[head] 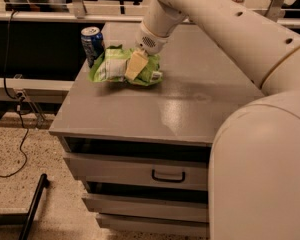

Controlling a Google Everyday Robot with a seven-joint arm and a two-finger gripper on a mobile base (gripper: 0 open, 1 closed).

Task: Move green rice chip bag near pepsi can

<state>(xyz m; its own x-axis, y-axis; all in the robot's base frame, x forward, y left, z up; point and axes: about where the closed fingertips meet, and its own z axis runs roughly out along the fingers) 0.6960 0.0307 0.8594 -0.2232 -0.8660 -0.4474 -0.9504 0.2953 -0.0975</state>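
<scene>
The grey drawer cabinet's top (190,104) carries the green rice chip bag (111,66) near its far left corner, just beside the pepsi can (91,43). The gripper (135,65) sits on the bag.

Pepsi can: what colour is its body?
The can is blue with a silver top, camera view; the gripper is at the bag beside it.

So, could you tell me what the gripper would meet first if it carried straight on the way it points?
The green rice chip bag: the gripper points down-left straight at it, seemingly in contact, with the tabletop just beneath.
</scene>
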